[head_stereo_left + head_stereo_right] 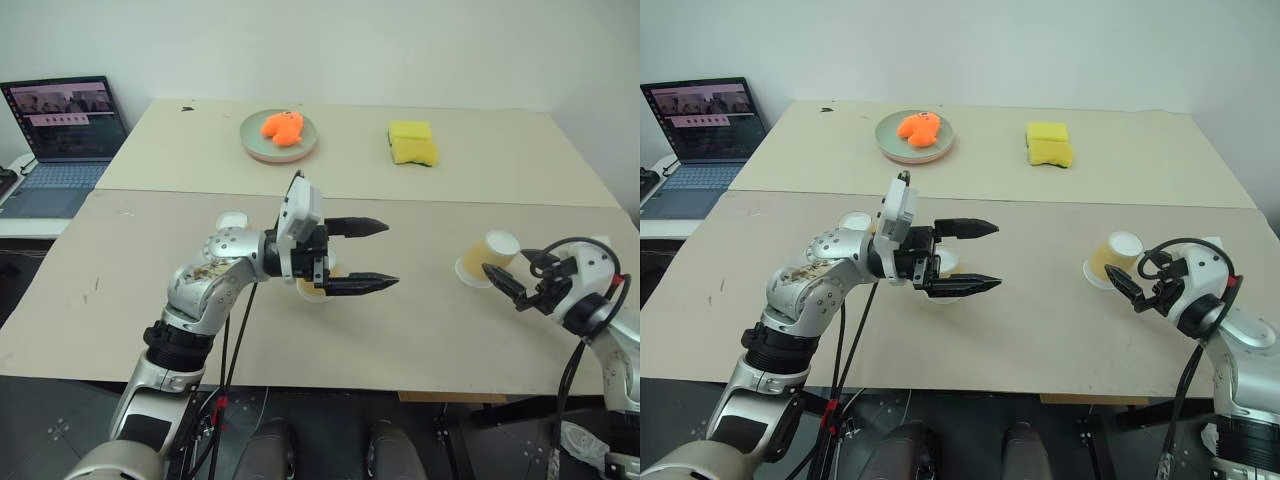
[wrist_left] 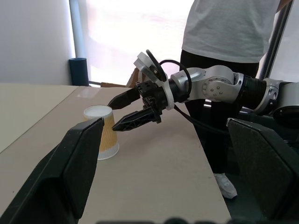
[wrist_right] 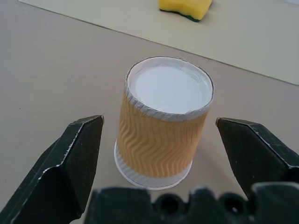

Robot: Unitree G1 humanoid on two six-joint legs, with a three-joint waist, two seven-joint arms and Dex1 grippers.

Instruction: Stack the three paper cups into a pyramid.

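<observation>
Right hand (image 1: 503, 283) lined up on an upturned paper cup (image 3: 163, 123), fingers spread wide to either side of it and not touching.

The cup stands base-up near the tabletop's (image 1: 420, 330) right edge: light, thin, easily crushed, its rippled yellow-orange sleeve giving grip; I judge a gentle hold mid-wall best. Left hand (image 1: 360, 255) hangs apart too, empty, over what seems a second cup (image 1: 312, 290); a third (image 1: 232, 219) is behind that arm.

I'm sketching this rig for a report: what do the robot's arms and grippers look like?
Both arms are silver-grey metal with rounded joints, black bands and loose black cables. The left gripper has two long black pointed fingers and a white camera block on its wrist. The right gripper has the same black fingers, with looped black cable.
</observation>
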